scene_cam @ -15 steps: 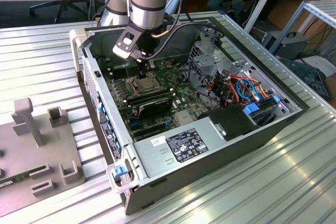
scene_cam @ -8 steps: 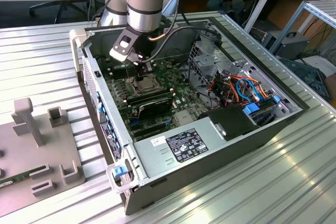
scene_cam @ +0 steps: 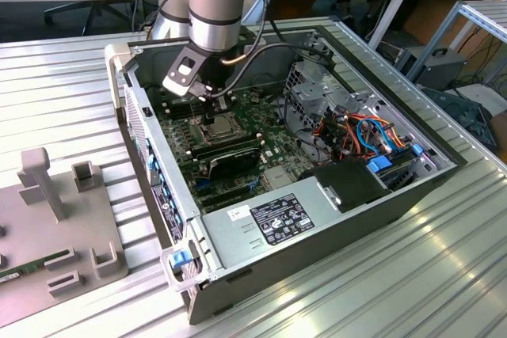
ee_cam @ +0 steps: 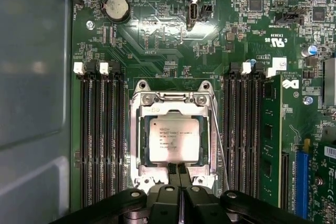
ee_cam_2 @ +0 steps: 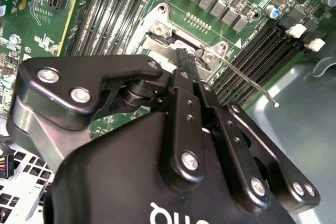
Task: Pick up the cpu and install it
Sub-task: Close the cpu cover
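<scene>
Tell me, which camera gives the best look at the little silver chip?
The first wrist view: the cpu lies face-up in the socket frame, whole and unobstructed. In the exterior view it is a tiny silver patch beside the gripper. In the second wrist view the gripper stands before the socket frame.

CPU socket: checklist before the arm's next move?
1. The cpu sits inside the socket frame: ok.
2. The cpu lies flat and square to the frame: ok.
3. The gripper is shut, holding nothing, by the cpu's edge: ok.
4. Gripper touching the cpu or frame: cannot tell.
5. The retention lever latched: no.
</scene>
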Robot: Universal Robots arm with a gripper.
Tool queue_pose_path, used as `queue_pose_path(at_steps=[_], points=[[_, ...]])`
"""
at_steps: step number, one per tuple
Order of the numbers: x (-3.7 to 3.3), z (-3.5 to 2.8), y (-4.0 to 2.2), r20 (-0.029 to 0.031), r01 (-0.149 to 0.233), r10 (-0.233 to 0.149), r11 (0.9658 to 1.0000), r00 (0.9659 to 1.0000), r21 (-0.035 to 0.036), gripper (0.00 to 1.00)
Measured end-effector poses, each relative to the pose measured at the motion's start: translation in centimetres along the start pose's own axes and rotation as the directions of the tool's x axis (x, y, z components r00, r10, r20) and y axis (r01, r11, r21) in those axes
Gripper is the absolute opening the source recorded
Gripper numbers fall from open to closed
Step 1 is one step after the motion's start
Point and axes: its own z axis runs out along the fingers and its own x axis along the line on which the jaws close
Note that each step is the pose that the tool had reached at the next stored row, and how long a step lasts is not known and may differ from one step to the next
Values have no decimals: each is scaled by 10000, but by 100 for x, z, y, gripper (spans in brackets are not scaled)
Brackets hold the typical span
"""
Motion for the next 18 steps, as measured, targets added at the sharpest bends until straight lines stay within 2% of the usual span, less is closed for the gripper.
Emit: queue_pose_path(at_steps=[3, 11, 18], points=[[0, 6, -31, 0, 1, -1, 10000, 10000, -1, 11], [0, 11, -42, 0, 0, 0, 10000, 10000, 0, 11], [3, 66, -67, 0, 1, -1, 10000, 10000, -2, 11]])
